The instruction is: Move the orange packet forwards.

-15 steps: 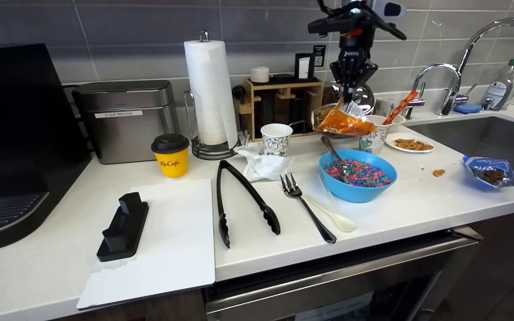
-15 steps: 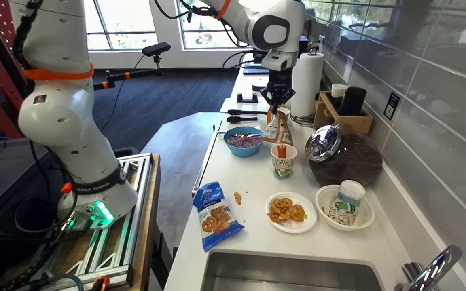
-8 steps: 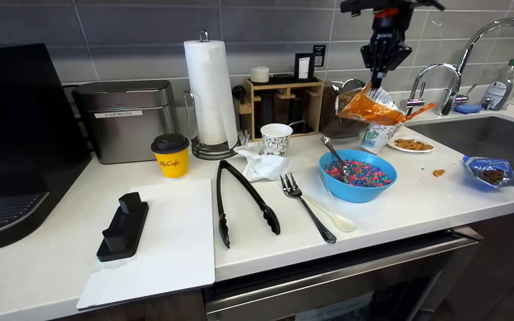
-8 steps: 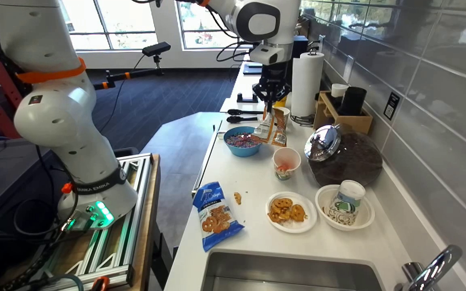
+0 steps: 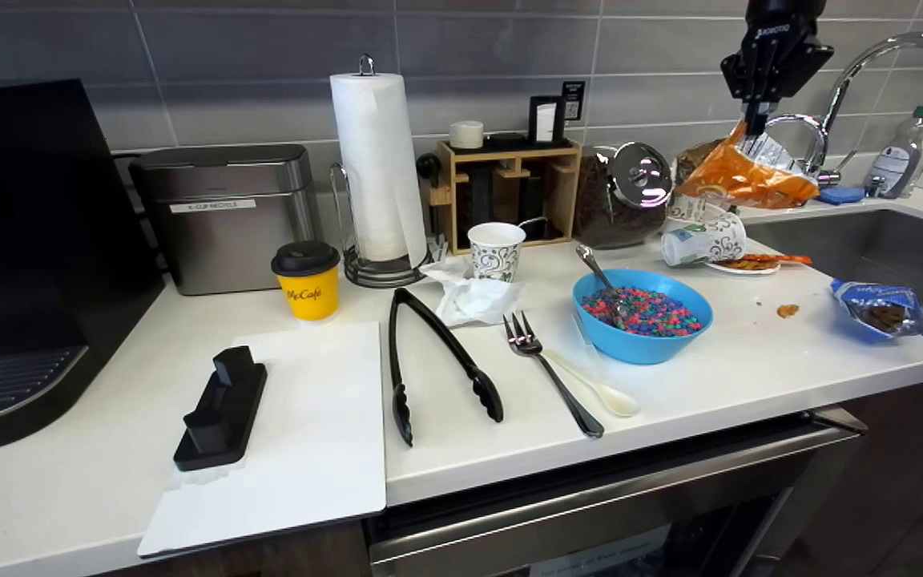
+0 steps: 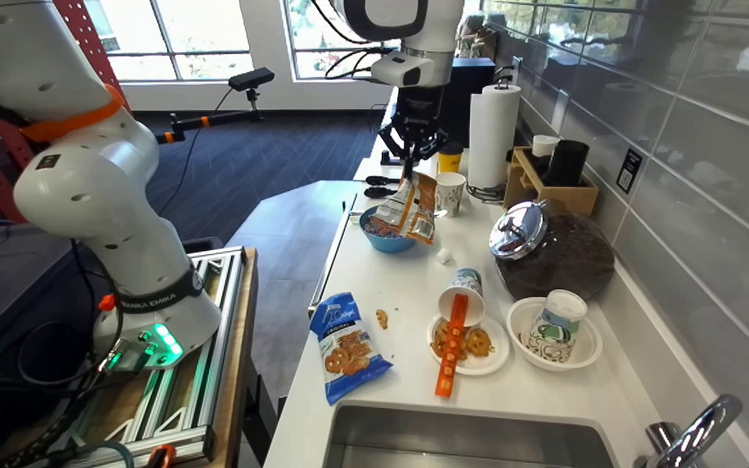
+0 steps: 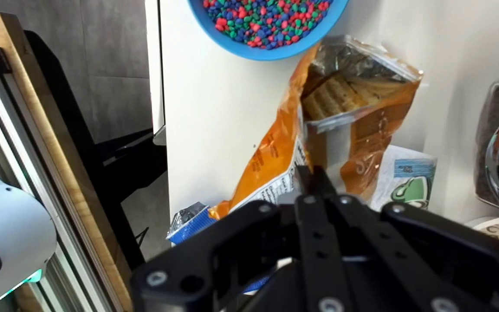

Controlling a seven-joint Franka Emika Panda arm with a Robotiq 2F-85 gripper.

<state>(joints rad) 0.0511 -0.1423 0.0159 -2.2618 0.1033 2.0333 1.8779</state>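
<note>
The orange packet [image 5: 742,178] hangs in the air, pinched in my gripper [image 5: 755,138]. It also shows in an exterior view [image 6: 407,209], in front of part of the blue bowl [image 6: 387,245]. In the wrist view the packet [image 7: 271,151] has its torn mouth open, with crackers or chips inside. The gripper [image 7: 311,173] is shut on the packet's edge there, and the bowl [image 7: 249,51] lies beyond it. In an exterior view the packet is above and behind a patterned paper cup [image 5: 706,242] that lies on its side.
The fallen cup [image 6: 464,289] lies at the pretzel plate [image 6: 498,351], and an orange strip [image 6: 454,351] sticks out of it across the plate. A blue packet [image 6: 348,344] lies near the sink [image 6: 478,411]. A glass jar [image 5: 614,210] and a standing paper cup [image 5: 497,248] are further back.
My gripper has carried the orange packet towards the sink side and slightly up. The cup with the orange strip has gone from upright to lying on its side, against the plate.
</note>
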